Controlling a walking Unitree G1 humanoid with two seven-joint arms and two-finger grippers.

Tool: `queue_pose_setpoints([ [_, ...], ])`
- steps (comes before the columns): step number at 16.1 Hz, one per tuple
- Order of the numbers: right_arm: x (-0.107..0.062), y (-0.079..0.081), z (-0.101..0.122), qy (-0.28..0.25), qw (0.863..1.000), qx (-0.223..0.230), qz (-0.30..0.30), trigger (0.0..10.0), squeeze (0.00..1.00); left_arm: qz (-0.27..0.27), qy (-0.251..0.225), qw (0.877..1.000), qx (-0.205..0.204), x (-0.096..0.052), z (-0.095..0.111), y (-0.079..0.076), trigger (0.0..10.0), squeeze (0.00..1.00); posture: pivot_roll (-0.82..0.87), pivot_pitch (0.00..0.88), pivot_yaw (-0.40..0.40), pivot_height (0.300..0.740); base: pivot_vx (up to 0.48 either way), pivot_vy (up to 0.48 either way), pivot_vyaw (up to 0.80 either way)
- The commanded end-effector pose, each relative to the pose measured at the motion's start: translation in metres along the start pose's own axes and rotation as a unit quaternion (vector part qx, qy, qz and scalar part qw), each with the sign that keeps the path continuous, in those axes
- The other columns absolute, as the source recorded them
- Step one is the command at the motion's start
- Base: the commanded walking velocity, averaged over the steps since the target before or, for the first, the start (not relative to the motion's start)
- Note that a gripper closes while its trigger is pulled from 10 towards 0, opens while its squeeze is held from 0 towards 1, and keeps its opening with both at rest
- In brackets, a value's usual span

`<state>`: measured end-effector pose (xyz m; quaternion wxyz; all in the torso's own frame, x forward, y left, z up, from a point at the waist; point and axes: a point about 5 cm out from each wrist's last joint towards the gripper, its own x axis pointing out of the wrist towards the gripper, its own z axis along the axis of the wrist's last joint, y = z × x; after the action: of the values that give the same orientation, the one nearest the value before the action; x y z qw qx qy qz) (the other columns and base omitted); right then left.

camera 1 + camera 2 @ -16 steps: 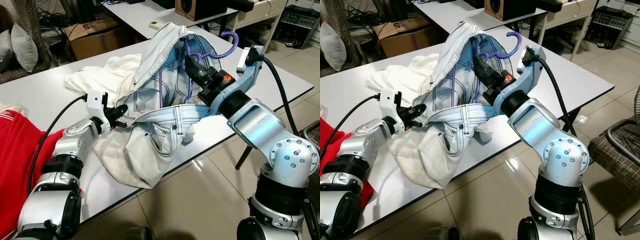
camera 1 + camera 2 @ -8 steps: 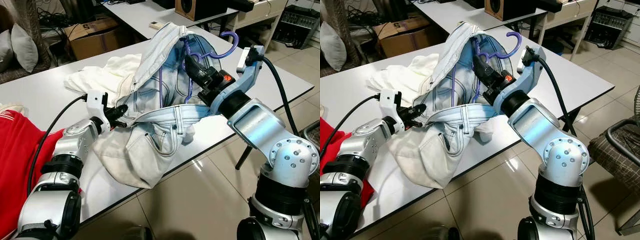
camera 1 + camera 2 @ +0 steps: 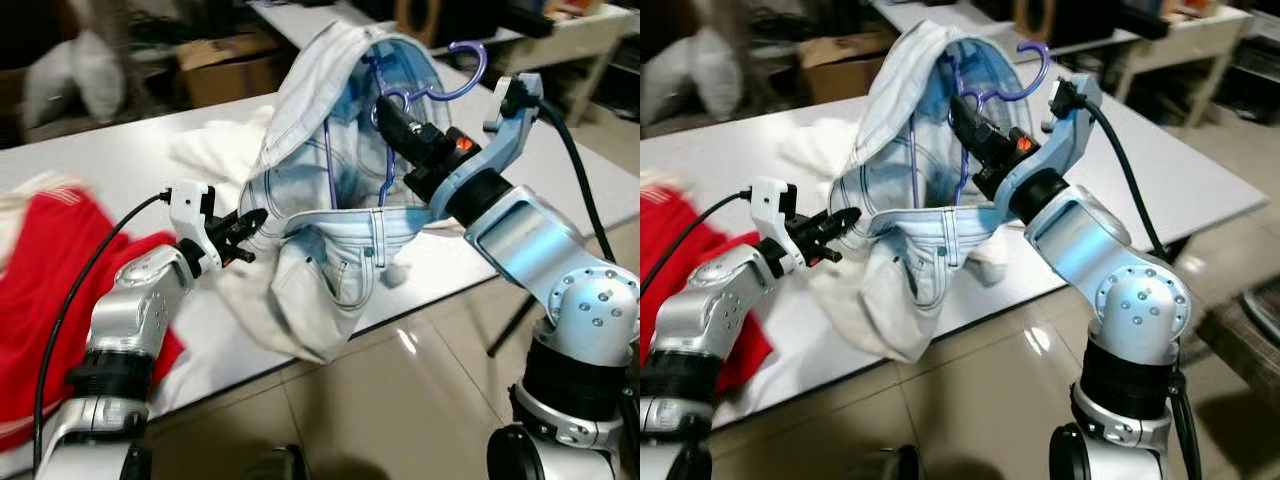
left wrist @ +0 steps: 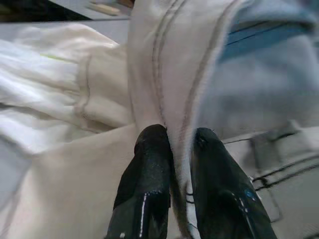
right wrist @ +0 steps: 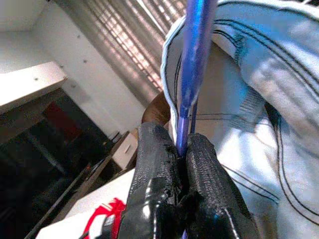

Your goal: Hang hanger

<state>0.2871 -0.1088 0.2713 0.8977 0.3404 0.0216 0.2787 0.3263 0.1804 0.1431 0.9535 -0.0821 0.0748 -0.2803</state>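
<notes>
Black fingers of the right gripper point(image 5: 182, 164) were clamped on the purple hanger point(image 3: 392, 150), held up inside the pale denim jeans point(image 3: 330, 210) above the white table point(image 3: 120, 165). The left gripper point(image 4: 179, 149) pinched the waistband hem. The hanger looked light, stiff and slick; the denim, limp and heavy. I'd judge the bar near the hook the surest hold.

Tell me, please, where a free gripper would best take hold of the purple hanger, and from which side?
Probably the hook: it curls bare above the jeans, open from above. The right gripper is shut on the purple hanger lower down, inside the denim.
</notes>
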Motion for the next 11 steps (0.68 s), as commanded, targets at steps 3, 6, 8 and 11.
queue_pose_setpoints([
  [3,0.0024,0.0122,0.0084,-0.017,0.999,-0.005,0.034,10.0,0.0,0.0,0.0,1.0,0.004,-0.0015,0.0046,-0.006,10.0,0.0,0.0,0.019,0.067,0.74,0.0,-0.11,0.8],
  [6,0.0022,0.0119,0.0097,-0.018,0.999,-0.006,0.036,10.0,0.0,0.003,0.002,1.0,0.001,-0.0038,0.0042,-0.0092,10.0,0.0,0.0,0.019,0.066,0.74,0.0,-0.369,0.8],
  [8,0.0016,0.0115,0.0098,-0.018,0.999,-0.006,0.037,10.0,0.0,0.005,0.005,1.0,0.001,-0.0049,0.0036,-0.0106,10.0,0.0,0.0,0.019,0.065,0.74,0.0,-0.375,0.8],
  [11,0.0016,0.0108,0.0106,-0.019,0.999,-0.005,0.037,10.0,0.0,0.004,0.009,1.0,0.001,-0.0049,0.0037,-0.0109,10.0,0.0,0.0,0.017,0.071,0.74,0.0,-0.377,0.8],
])
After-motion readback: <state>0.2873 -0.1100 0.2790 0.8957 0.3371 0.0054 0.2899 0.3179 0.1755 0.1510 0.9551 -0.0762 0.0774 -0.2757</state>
